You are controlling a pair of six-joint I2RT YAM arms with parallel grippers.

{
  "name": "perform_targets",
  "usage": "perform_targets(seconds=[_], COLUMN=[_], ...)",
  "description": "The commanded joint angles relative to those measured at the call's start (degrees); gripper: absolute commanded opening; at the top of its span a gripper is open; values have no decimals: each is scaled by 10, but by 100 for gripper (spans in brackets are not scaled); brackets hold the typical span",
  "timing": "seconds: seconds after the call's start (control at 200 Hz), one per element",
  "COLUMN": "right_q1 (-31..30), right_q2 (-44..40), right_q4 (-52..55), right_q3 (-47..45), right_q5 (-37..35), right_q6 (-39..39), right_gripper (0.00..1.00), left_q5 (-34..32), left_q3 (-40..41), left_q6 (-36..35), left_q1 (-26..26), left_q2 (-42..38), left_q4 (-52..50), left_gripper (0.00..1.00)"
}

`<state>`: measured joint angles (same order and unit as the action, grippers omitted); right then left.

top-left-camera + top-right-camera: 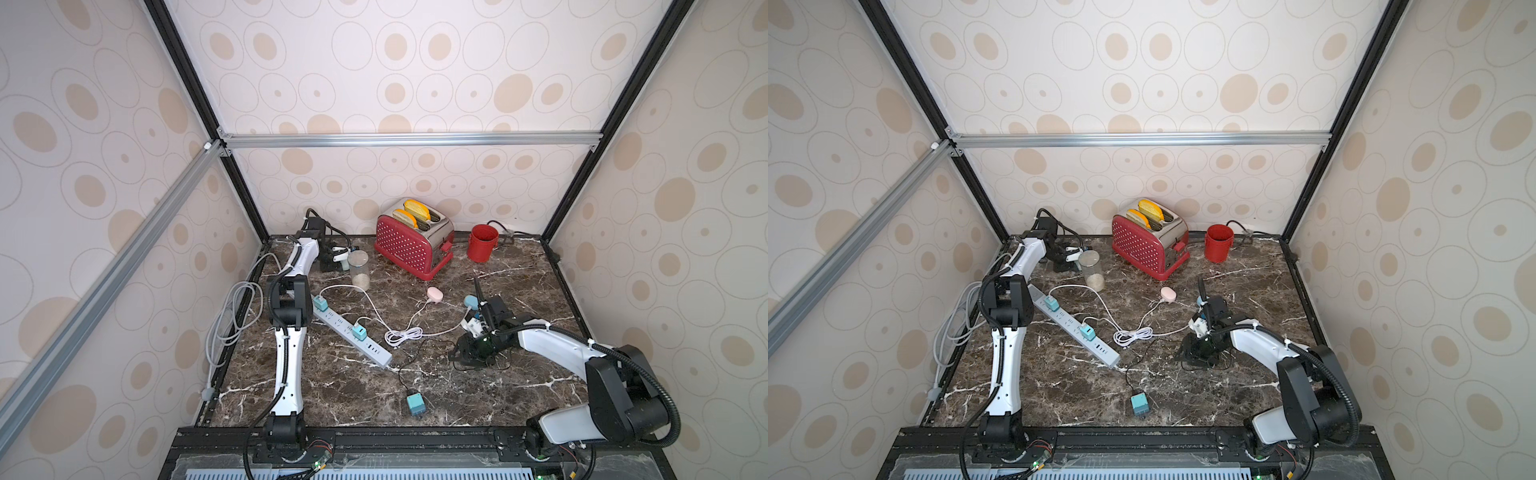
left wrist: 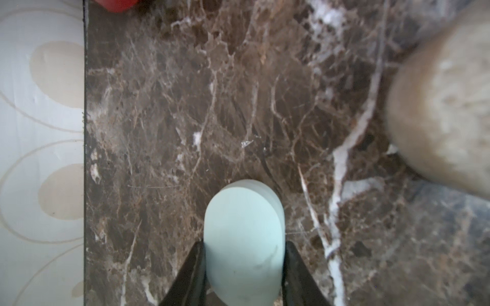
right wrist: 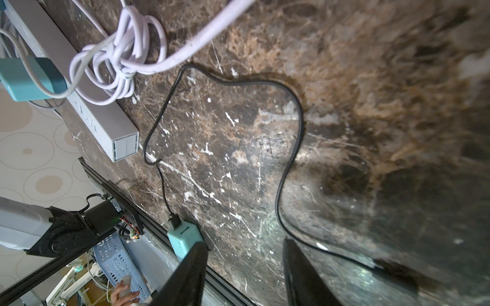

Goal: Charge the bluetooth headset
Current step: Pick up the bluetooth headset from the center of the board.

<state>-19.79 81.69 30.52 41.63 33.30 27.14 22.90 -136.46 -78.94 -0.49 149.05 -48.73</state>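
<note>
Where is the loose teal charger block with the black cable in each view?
In a top view: charger block lies low centre, near the table's front edge.
In a top view: low centre again.
Left wrist: not in it.
Right wrist: charger block with the black cable plugged in.
Shared landmark: grey power strip, absent from the left wrist.

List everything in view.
toaster: one, red, back centre
bread slices: two, yellow, in toaster
cup: one, red, back right
jar: one, clear, back left
power strip: one, grey, left
chargers: three, teal, two on strip, one front
cable bundle: one, white, centre
pink case: one, pink, centre
blue case: one, blue, centre right
green case: one, pale green, back left, held
left gripper: one, black, shut on green case
right gripper: one, black, open
</note>
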Motion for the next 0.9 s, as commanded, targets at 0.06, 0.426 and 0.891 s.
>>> perform_targets(seconds=[0.06, 0.426, 0.891], right_q1=[5, 5, 5], right_q2=[-16, -81, -115], right_q4=[-3, -30, -235], right_q3=[1, 11, 111], right_q5=[-15, -46, -62], right_q6=[5, -23, 34], right_gripper=[50, 51, 61], left_q5=[30, 76, 157], left_q3=[-16, 107, 369], left_q6=[34, 181, 423], left_q1=[3, 29, 25], left_q2=[11, -155, -490], left_q4=[-15, 78, 188], left_gripper=[23, 20, 16])
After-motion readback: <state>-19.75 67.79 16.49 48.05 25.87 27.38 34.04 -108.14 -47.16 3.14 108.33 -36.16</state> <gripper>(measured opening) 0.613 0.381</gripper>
